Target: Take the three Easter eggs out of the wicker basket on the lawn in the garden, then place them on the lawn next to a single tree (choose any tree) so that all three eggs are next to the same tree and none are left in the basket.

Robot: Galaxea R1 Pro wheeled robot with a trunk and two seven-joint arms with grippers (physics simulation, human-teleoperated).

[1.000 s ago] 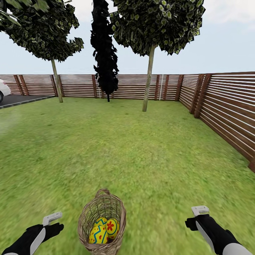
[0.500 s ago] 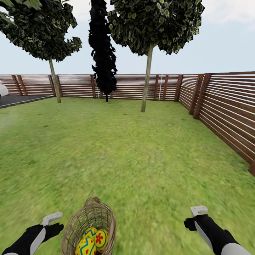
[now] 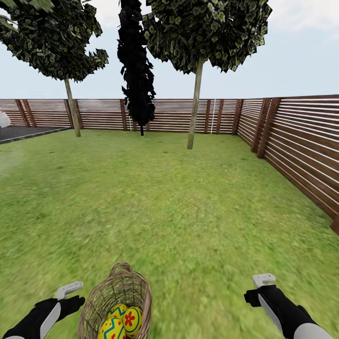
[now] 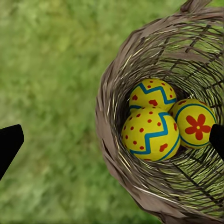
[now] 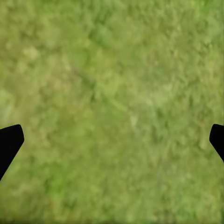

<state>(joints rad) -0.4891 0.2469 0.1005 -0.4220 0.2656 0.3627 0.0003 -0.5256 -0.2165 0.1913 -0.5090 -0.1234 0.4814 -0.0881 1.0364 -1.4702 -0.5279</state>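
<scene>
We stand on the lawn (image 3: 188,207) with the wicker basket (image 3: 99,301) at our feet, all three Easter eggs (image 4: 150,133) inside it.

Ahead of us the grass runs open to a brown slat fence (image 3: 301,146) along the far edge and the right side, with nothing lying between the basket and the nearer tree (image 3: 193,117). A second tree (image 3: 72,113) stands far left, a dark columnar conifer (image 3: 136,70) between the two, and a paved strip (image 3: 23,133) sits at the lawn's far left corner. The basket stands upright, mouth up, its arched handle (image 3: 121,269) at the far side. The left tool (image 4: 112,140) hangs above the basket with its fingers spread wide, holding nothing; the right tool (image 5: 112,140) hangs over bare grass, equally wide and empty.
</scene>
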